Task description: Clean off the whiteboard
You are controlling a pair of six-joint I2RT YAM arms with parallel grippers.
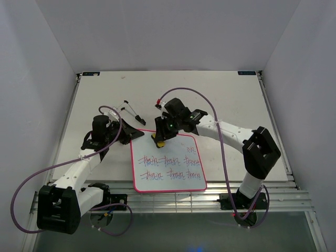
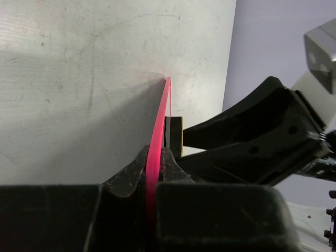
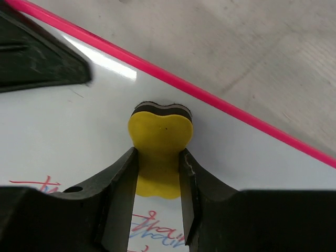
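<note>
The whiteboard point(image 1: 168, 181) lies flat near the table's front, a white face with a pink-red rim and two rows of red and blue handwriting. My left gripper point(image 1: 134, 134) is shut on the board's far-left corner; in the left wrist view the rim point(image 2: 159, 126) runs edge-on between the jaws of that gripper point(image 2: 155, 157). My right gripper point(image 1: 160, 137) is shut on a yellow eraser sponge point(image 1: 159, 143), pressed on the board near its far edge. In the right wrist view the sponge point(image 3: 159, 134) sits between the fingers of that gripper point(image 3: 159, 160), just above the writing point(image 3: 157, 231).
A small stand with thin silver legs lies on the grey table mat point(image 1: 220, 94) behind the board. White walls close in on the left, right and back. Purple cables loop off both arms. A slatted rail point(image 1: 173, 199) runs along the near edge.
</note>
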